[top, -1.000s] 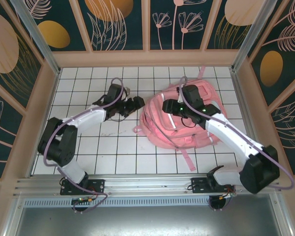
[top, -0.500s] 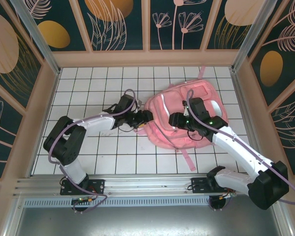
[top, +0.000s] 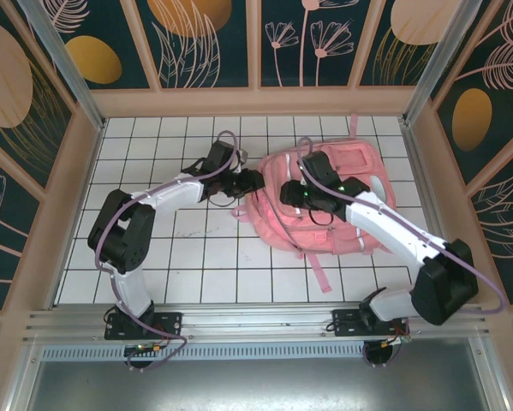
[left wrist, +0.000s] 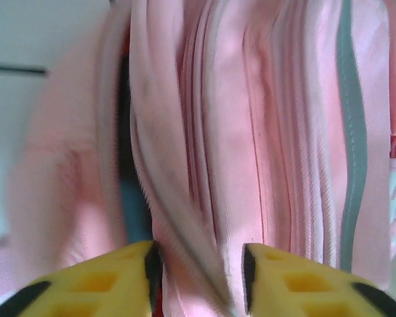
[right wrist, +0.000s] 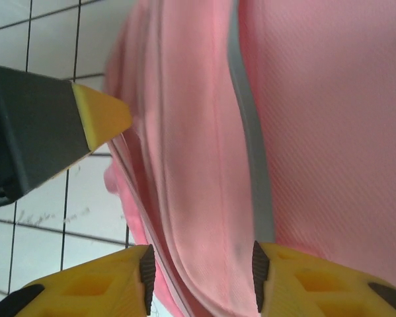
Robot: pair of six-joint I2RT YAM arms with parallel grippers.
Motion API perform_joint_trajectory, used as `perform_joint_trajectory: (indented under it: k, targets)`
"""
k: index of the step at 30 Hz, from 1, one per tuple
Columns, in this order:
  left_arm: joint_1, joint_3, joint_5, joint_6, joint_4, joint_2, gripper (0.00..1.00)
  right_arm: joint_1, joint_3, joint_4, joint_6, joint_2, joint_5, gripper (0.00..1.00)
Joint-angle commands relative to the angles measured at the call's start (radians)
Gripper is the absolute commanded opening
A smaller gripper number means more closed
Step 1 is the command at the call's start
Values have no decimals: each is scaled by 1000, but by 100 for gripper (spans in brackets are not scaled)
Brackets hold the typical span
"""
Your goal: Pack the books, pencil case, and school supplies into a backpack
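At backpack [top: 346, 224]: left gripper [top: 251, 181], right gripper [top: 291, 195]

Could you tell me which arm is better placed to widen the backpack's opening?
Probably left: the left fingers straddle the fold right beside the backpack's dark gap; the right fingers straddle a ridge farther in.

Kid 1: What colour is the backpack [right wrist: 330, 119]?
Kid 2: Pink, with a grey stripe [right wrist: 248, 132] by the fingers [right wrist: 92, 287].
Kid 1: And the fingers?
Kid 2: Yellow, with black pads [right wrist: 147, 277]. The table [right wrist: 39, 191] beside them is white with black lines.
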Motion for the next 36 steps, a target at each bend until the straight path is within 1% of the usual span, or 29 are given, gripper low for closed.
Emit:
perform_joint_trajectory:
  k: [1,2,5,9,13,14,16,19,20,22,25,28,30,33,36]
  targets:
    - [28,-36,1,5,19,-61,56,19,113,-47,-31,87,77,45]
    - [34,-58,0,-3,24,-80,59,21,145,-60,-30,123,91,45]
    - [53,-120,-10,-22,30,-145,62,36,210,-84,-9,209,134,45]
    - [61,-152,-40,-6,-18,-234,64,64,274,-124,6,310,182,42]
    - [61,-182,-20,-24,-15,-293,64,70,295,-142,10,380,222,40]
    - [60,-192,-8,-36,-5,-307,64,70,297,-143,10,391,232,38]
    - [60,-208,14,-57,13,-328,63,69,299,-142,12,402,256,28]
    - [58,-232,32,-77,38,-348,62,54,316,-150,22,385,306,2]
    - [54,-236,33,-79,40,-350,62,46,326,-151,26,365,311,0]
    - [37,-240,31,-84,50,-349,60,34,338,-138,22,312,303,0]
    - [-20,-212,28,-90,59,-319,58,17,370,-135,13,243,269,0]
    - [-72,-147,32,-97,51,-275,58,7,420,-179,3,225,262,0]
    - [-88,-113,39,-121,64,-251,58,3,434,-197,2,215,249,0]
    - [-109,-57,61,-154,78,-214,58,-2,423,-194,6,188,246,0]
    - [-141,-7,44,-163,57,-186,58,-15,409,-185,17,170,229,0]
